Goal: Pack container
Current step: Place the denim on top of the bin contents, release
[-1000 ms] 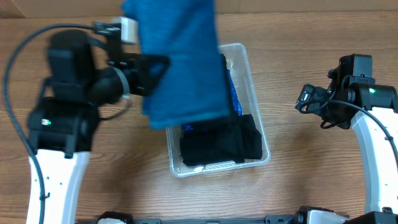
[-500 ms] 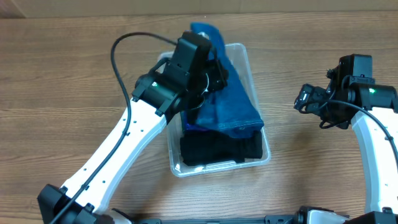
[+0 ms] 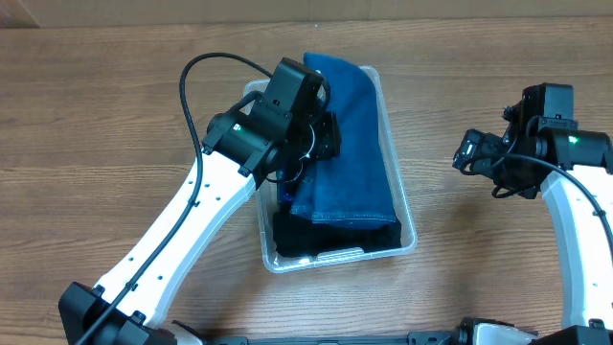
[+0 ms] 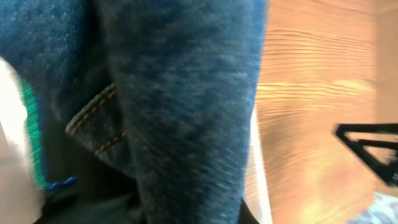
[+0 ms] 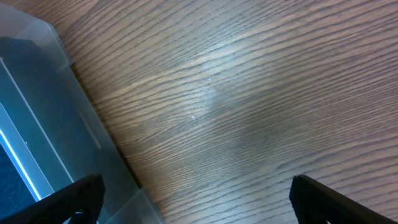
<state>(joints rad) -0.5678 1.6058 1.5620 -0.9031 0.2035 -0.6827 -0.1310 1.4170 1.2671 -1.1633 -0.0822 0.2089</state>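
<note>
Since the earlier overhead frames, the left arm has come down from holding the blue denim garment (image 3: 352,144) high above the table (image 3: 115,96), and the cloth now lies inside the container (image 3: 408,236).

In the overhead view, the container sits at centre frame with its long axis running top to bottom. The folded denim lies along that axis, and its upper end reaches or overlaps the upper rim. A black garment (image 3: 335,238) fills the lower end beneath it. The left gripper (image 3: 324,134) is at the denim's left edge, pointing right, so this arm is the nearer one. The right gripper (image 3: 471,153) hangs well apart at the right. We judge the next move to be letting go and pressing the soft cloth below the rim.

In the left wrist view, coarse, matte denim (image 4: 186,93) with orange stitching (image 4: 93,115) fills most of the frame. The clear rim (image 4: 254,155) shows as a pale line beside the wood at the right. Only one dark finger (image 4: 367,134) shows, at the right edge, but the jaws grip the cloth.

In the right wrist view, the fingertips (image 5: 81,194) sit in the lower corners, spread wide with wood grain and part of the container's edge between them. A rounded, glossy, see-through corner of the container (image 5: 56,112) fills the left side.
</note>
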